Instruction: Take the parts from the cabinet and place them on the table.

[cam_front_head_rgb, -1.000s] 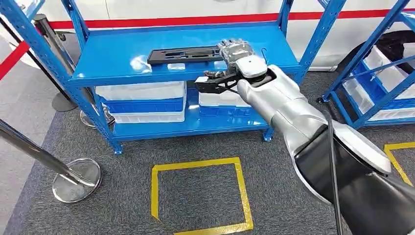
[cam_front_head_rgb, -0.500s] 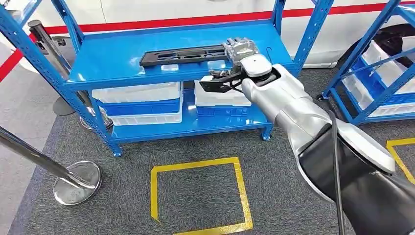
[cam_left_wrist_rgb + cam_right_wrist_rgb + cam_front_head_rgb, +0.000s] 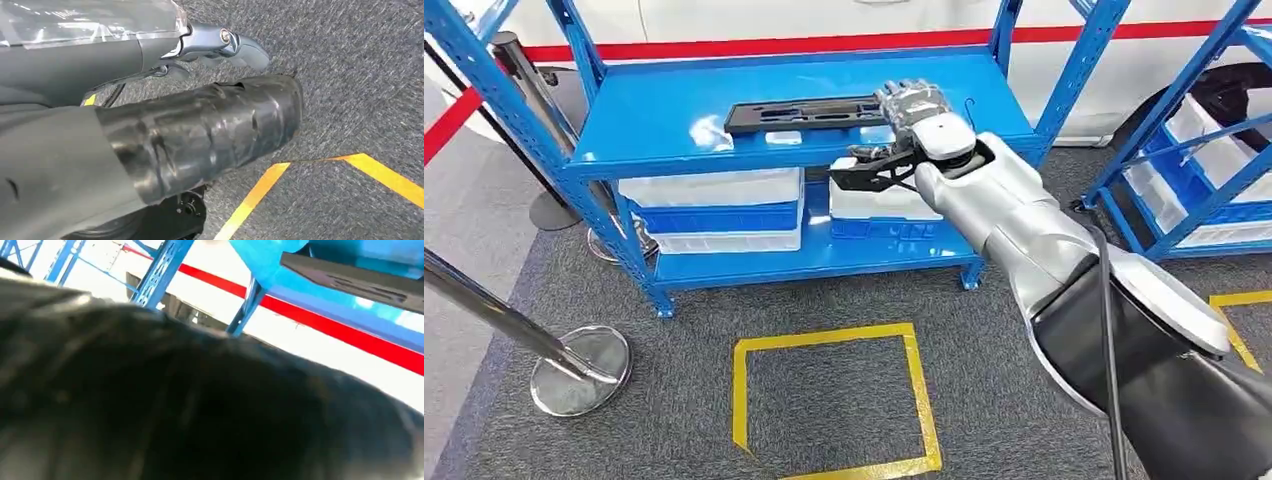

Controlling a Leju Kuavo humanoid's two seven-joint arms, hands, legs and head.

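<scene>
A long black part lies flat on the top shelf of the blue cabinet. My right arm reaches forward to it, and my right hand sits over the part's right end, back of the hand up. The fingers are hidden beneath it, so I cannot tell whether they grip. In the right wrist view the black part shows close against the blue shelf. My left hand hangs over the grey carpet with nothing in it, its fingers stretched out.
White and blue bins stand on the cabinet's lower shelf. A second blue rack with bins stands at the right. A metal stanchion base sits at the left. A yellow tape square marks the carpet.
The view swayed slightly left and back. My right hand stays at the right end of the black part, and the part has not visibly moved on the shelf.
</scene>
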